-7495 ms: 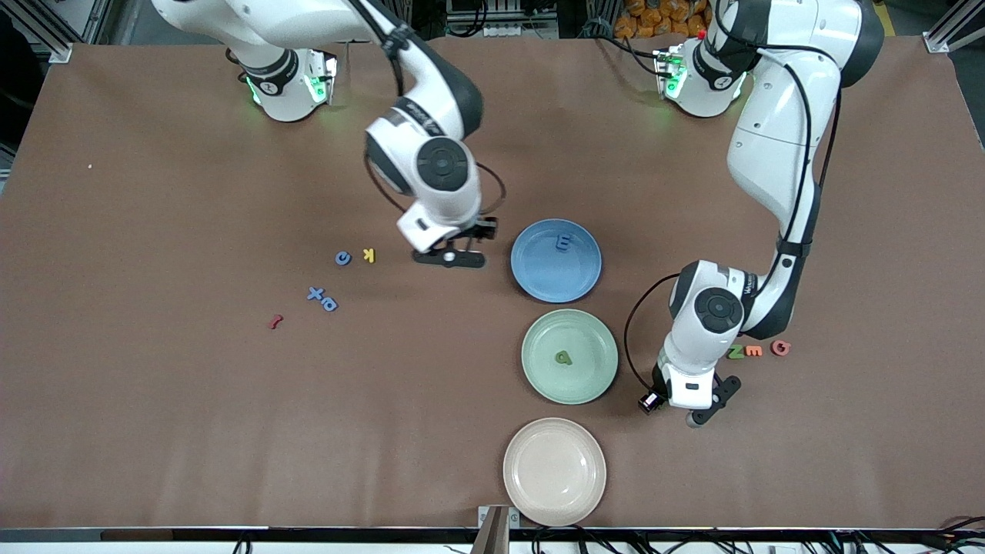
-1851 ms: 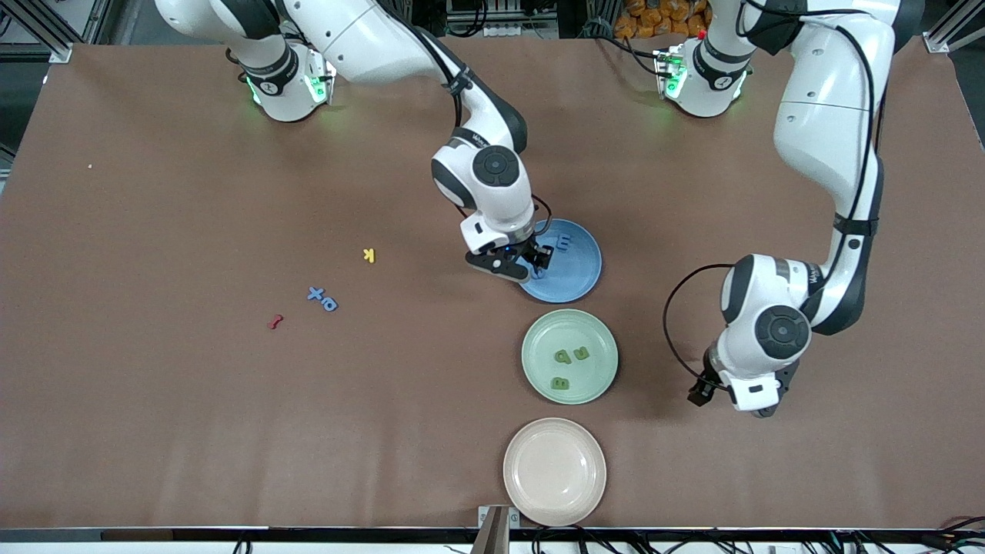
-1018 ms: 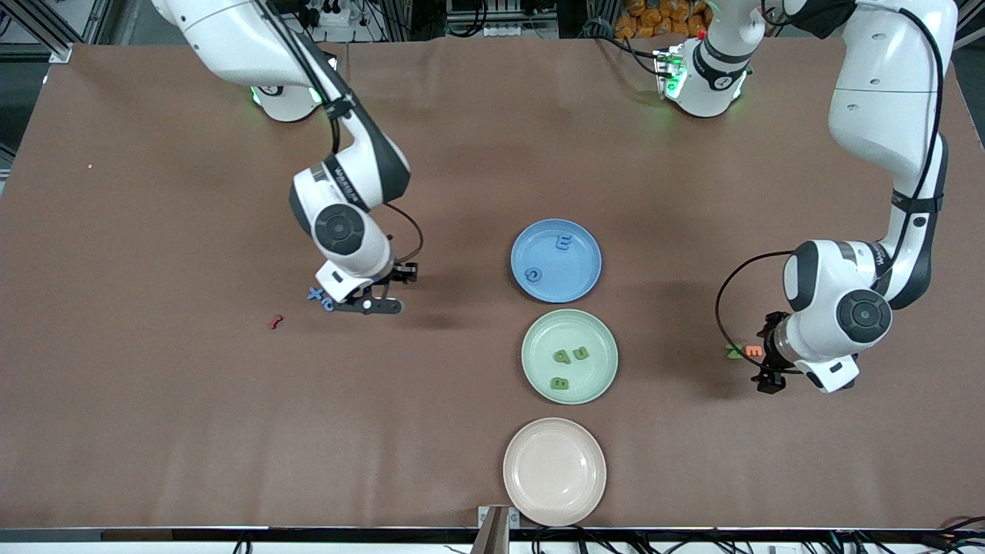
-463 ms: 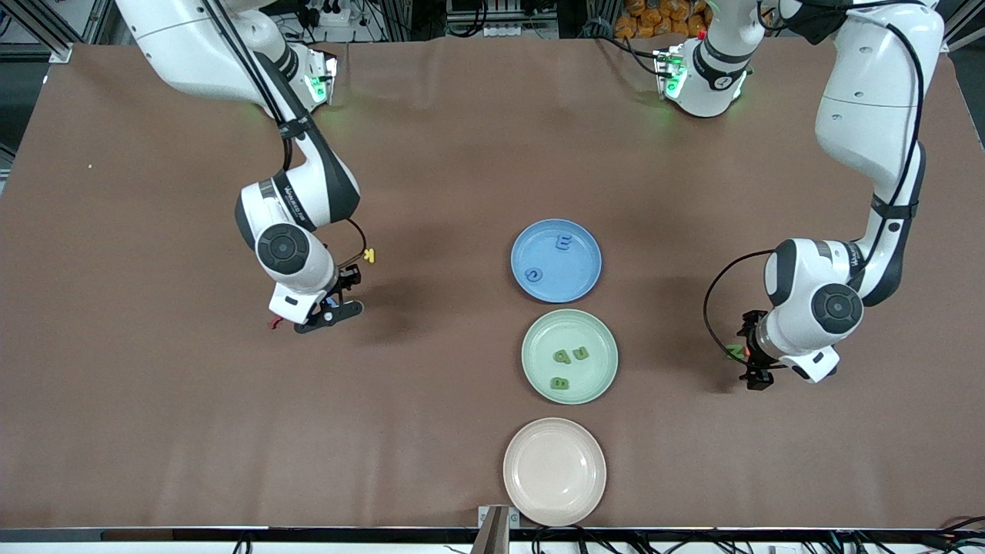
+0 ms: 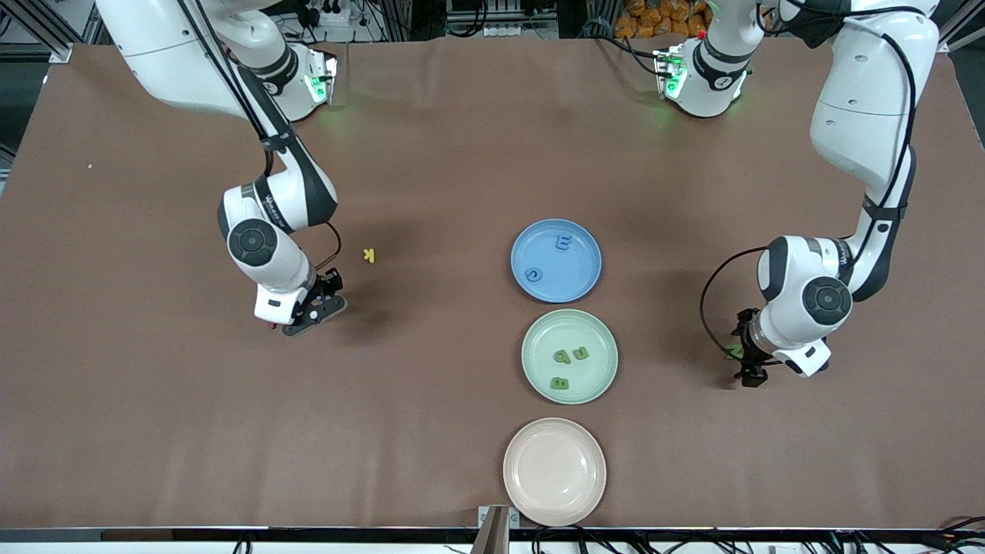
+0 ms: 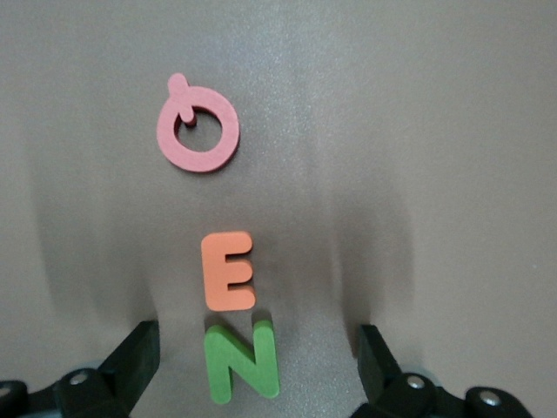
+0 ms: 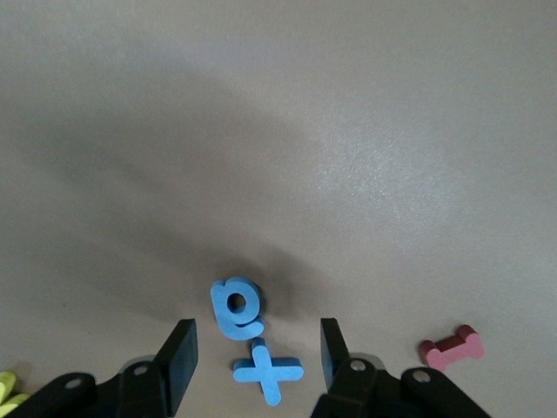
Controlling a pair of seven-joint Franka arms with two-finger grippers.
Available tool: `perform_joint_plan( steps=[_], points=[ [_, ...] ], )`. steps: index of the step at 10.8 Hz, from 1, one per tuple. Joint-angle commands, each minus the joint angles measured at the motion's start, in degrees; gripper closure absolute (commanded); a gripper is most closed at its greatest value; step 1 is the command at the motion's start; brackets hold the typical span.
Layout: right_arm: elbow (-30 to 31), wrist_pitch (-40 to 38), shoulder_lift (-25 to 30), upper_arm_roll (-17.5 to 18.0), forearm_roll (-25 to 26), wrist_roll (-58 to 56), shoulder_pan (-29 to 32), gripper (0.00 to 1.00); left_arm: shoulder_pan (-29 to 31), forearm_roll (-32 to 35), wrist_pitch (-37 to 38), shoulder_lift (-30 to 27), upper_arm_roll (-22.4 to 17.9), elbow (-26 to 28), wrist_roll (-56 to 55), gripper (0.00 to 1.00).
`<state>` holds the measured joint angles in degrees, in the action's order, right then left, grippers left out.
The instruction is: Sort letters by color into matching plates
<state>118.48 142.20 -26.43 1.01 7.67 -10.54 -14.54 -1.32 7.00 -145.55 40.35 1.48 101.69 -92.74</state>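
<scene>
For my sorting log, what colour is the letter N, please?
Green; the N shows best in the left wrist view.

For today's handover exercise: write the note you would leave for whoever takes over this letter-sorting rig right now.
Left gripper: open, low over the green N, which lies on the table beside the orange E.
Right gripper: open, over the blue X and the blue round letter.
Done: two blue letters lie in the blue plate, three green ones in the green plate.
Left: the N, the X and the round letter.
</scene>
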Motion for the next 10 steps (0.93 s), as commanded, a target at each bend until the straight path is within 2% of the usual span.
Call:
perform_joint_plan(
  steps=[1, 3, 5, 6, 7, 8, 9, 10],
  points=[
    [2.63, 4.73, 0.06, 1.27, 0.68, -0.71, 0.83, 0.36, 0.01, 1.35, -0.78, -0.8, 0.01, 0.96, -2.0, 1.0],
    [4.48, 7.64, -0.29, 1.27, 0.76, -0.71, 0.74, 0.38, 0.09, 1.35, -0.78, -0.89, 0.01, 0.79, -3.23, 1.0],
    [4.75, 10.45, -1.69, 1.27, 0.76, -0.8, 0.74, 0.46, 0.18, 1.26, -0.78, -1.32, 0.01, 0.18, -3.67, 1.0],
    [4.75, 11.16, -2.04, 1.27, 0.76, -0.8, 0.74, 0.47, 0.09, 1.08, -0.78, -1.33, 0.1, -0.52, -3.76, 1.0],
    [4.75, 11.6, -2.31, 1.27, 0.85, -0.8, 0.74, 0.6, -0.08, 0.82, -0.7, -1.41, 0.1, -1.23, -3.76, 1.0],
    [4.66, 11.52, -2.22, 1.27, 0.85, -1.06, 0.65, 0.92, -0.43, 0.47, -0.7, -1.59, 0.36, -2.71, -3.85, 1.0],
    [4.49, 11.0, -1.88, 1.36, 0.76, -0.8, 0.65, 1.0, -0.96, -0.14, -0.61, -1.94, 0.8, -4.12, -4.63, 1.0],
    [4.31, 10.73, -1.35, 1.36, 0.59, -0.45, 0.65, 1.0, -1.48, -0.5, -0.61, -1.85, 2.63, -5.26, -4.9, 1.0]
  ],
)
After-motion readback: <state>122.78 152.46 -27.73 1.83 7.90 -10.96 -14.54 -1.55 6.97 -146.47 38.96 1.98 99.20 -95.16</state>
